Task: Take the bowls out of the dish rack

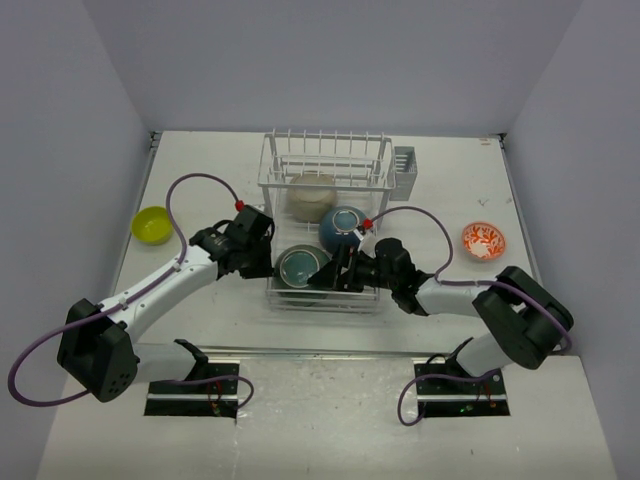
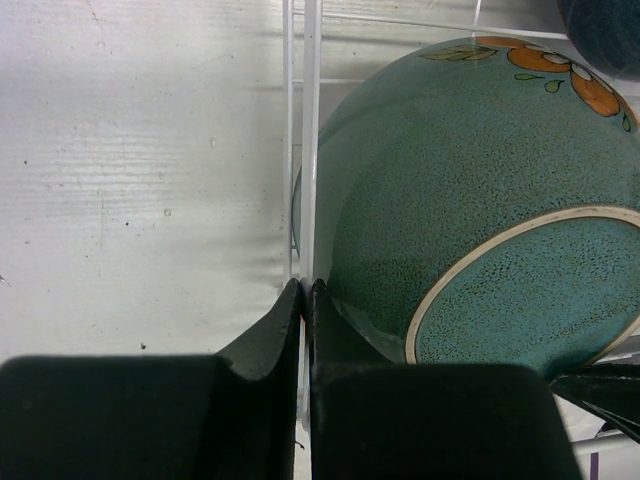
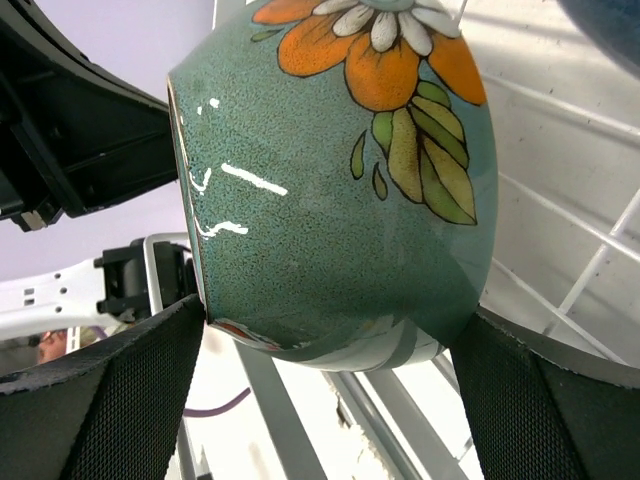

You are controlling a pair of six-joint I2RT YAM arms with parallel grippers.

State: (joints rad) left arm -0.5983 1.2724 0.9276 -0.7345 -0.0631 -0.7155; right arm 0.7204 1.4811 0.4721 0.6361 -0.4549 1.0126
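The white wire dish rack (image 1: 326, 160) stands mid-table. Inside it are a beige bowl (image 1: 312, 195), a dark blue bowl (image 1: 343, 226) and a teal bowl (image 1: 303, 266) painted with an orange flower. The teal bowl lies tilted on its side at the rack's front left. My right gripper (image 1: 337, 270) is open around the teal bowl (image 3: 330, 200), one finger at its rim and one near its foot. My left gripper (image 1: 270, 262) is shut on the left side rail of the rack (image 2: 312, 150), just left of the teal bowl (image 2: 450, 200). A yellow-green bowl (image 1: 152, 224) and a white, orange-red patterned bowl (image 1: 484, 240) sit on the table.
A grey caddy (image 1: 405, 172) hangs on the rack's right side. The dark blue bowl sits close behind the teal one, and shows in the left wrist view (image 2: 605, 30). The rack's raised shelf spans its back half. Grey walls close in the table on three sides.
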